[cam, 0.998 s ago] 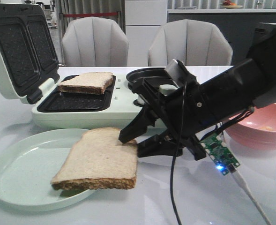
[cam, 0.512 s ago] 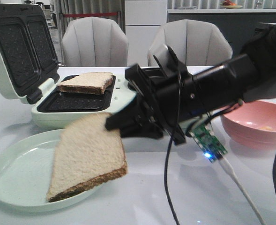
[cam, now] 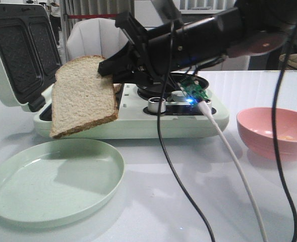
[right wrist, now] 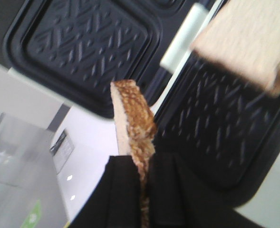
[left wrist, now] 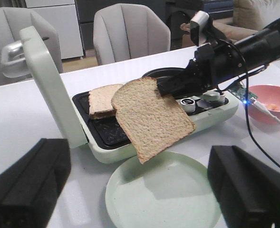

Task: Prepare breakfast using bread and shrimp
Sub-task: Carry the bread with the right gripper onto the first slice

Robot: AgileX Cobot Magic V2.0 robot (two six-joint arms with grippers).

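The right claw (cam: pixel 108 68) is clamped on one corner of a bread slice (cam: pixel 83 96), which hangs tilted in the air above the sandwich maker, its free end sloping down and left. The sandwich maker's (cam: pixel 138 118) bare near plate lies beneath the slice, with the second slice (left wrist: pixel 101 99) on the far plate. The left claw (left wrist: pixel 140 190) stands wide and empty, near the plate.

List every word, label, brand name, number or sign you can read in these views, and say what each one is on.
No text can be read in any view.
The sandwich maker shows a knob but no legible marking.
The circuit board on the right gripper may carry print, but it is too small to read.
The held bread slice, green plate and pink bowl bear no lettering.
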